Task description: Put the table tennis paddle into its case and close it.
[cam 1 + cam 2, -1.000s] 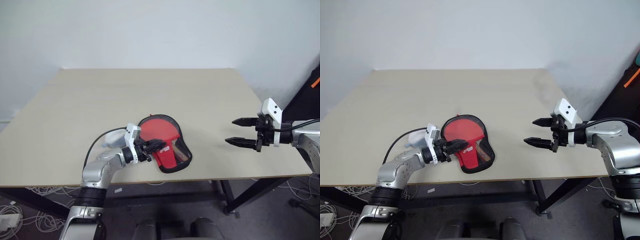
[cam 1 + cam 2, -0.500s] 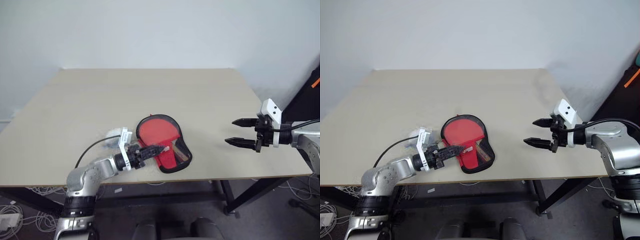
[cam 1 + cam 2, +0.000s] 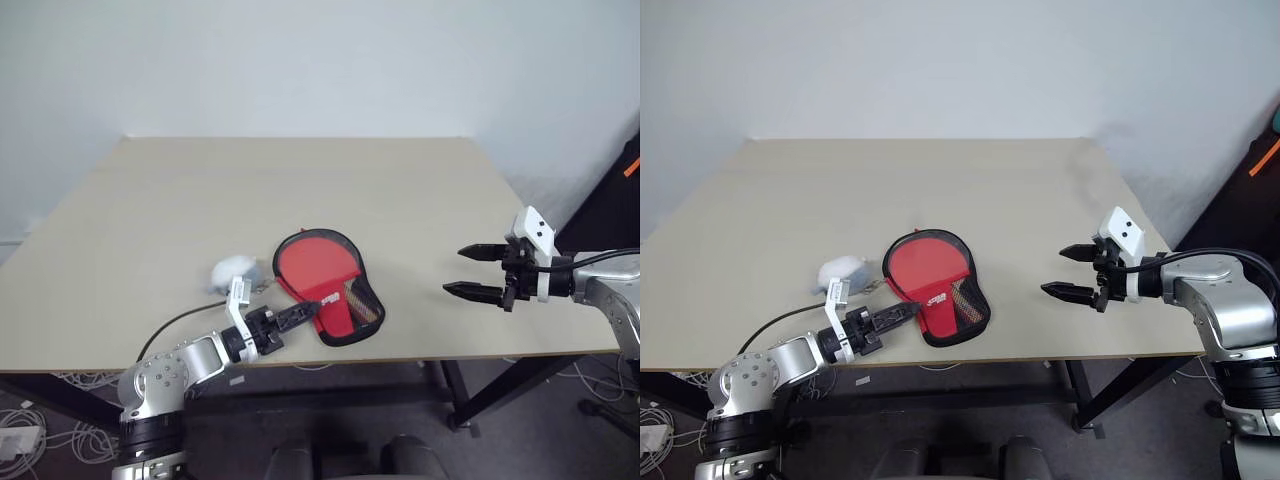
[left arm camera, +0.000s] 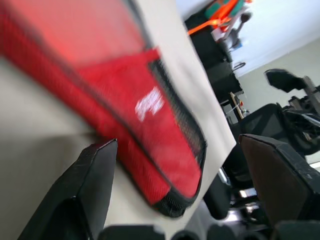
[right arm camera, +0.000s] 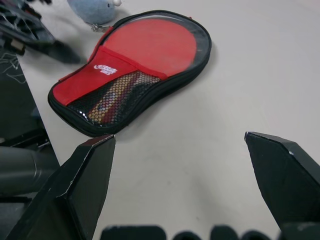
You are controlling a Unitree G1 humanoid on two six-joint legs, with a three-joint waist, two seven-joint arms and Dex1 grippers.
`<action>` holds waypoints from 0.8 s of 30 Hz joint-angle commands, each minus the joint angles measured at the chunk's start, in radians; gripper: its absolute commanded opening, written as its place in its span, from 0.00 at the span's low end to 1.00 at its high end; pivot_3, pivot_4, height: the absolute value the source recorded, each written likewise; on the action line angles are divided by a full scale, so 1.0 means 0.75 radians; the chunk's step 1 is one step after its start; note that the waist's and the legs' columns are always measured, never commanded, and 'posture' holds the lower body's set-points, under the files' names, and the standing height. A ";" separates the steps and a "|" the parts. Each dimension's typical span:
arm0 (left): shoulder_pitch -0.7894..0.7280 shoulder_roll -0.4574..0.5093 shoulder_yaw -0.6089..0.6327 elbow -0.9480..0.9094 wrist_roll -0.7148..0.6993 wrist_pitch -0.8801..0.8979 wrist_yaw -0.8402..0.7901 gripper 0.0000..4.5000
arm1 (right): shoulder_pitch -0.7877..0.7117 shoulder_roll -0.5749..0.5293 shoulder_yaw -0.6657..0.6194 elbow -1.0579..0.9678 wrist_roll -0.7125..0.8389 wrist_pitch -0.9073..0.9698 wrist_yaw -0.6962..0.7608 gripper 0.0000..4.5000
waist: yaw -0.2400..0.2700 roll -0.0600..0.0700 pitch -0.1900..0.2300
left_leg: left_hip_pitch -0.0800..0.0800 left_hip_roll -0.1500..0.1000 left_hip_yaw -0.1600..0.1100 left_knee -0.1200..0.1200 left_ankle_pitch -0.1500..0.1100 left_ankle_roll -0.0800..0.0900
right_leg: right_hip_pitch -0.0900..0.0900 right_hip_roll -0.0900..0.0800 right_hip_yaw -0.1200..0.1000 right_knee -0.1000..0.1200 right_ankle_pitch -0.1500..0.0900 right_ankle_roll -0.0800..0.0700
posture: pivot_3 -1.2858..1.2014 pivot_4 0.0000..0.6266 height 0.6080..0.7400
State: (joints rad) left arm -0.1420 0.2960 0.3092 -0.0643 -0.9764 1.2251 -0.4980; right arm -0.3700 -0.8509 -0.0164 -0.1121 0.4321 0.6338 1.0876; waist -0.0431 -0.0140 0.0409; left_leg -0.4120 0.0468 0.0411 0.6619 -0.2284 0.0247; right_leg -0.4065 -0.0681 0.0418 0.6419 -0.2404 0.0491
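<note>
Resting case (image 3: 330, 298): flat near table's (image 3: 300, 180) near edge, paddle (image 5: 152, 45) inside
left gripper (image 3: 303, 313): jaws apart, at case's left edge
right gripper (image 3: 468, 271): jaws wide, empty, well right
far table: bare

Beige table (image 3: 300, 180) bears the zipped red-and-black case (image 3: 330, 285) and, just beside it, a white fluffy object (image 3: 232, 271).

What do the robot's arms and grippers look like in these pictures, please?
Both arms are silver-grey metal with black joints. Each ends in a white wrist block and two tapered black fingers: left gripper, right gripper. A black cable loops along each forearm.
</note>
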 commanded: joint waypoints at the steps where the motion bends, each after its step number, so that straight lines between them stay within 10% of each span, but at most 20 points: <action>1: -0.017 -0.010 0.040 -0.021 -0.074 0.057 0.048 0.92 | -0.007 0.002 -0.038 -0.052 0.028 0.004 -0.014 1.00 | 0.000 0.000 0.000 | 0.000 0.000 0.000 0.000 0.000 0.000 | 0.000 0.000 0.000 0.000 0.000 0.000 | 0.52 0.00 1.00; 24: -0.111 -0.185 0.013 0.177 -0.087 0.138 0.140 0.92 | 0.032 -0.008 -0.028 -0.153 0.077 0.019 -0.005 1.00 | 0.028 0.002 -0.002 | 0.001 -0.004 -0.002 0.002 0.000 0.000 | 0.004 -0.001 0.000 -0.001 -0.001 -0.002 | 0.52 0.00 1.00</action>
State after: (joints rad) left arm -0.2175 0.1713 0.3438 0.0495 -1.0326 1.2901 -0.3963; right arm -0.3385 -0.8408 -0.0169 -0.1933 0.4720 0.6673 1.0703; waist -0.0221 -0.0124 0.0396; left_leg -0.4115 0.0440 0.0394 0.6634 -0.2286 0.0249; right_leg -0.4032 -0.0690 0.0419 0.6408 -0.2414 0.0479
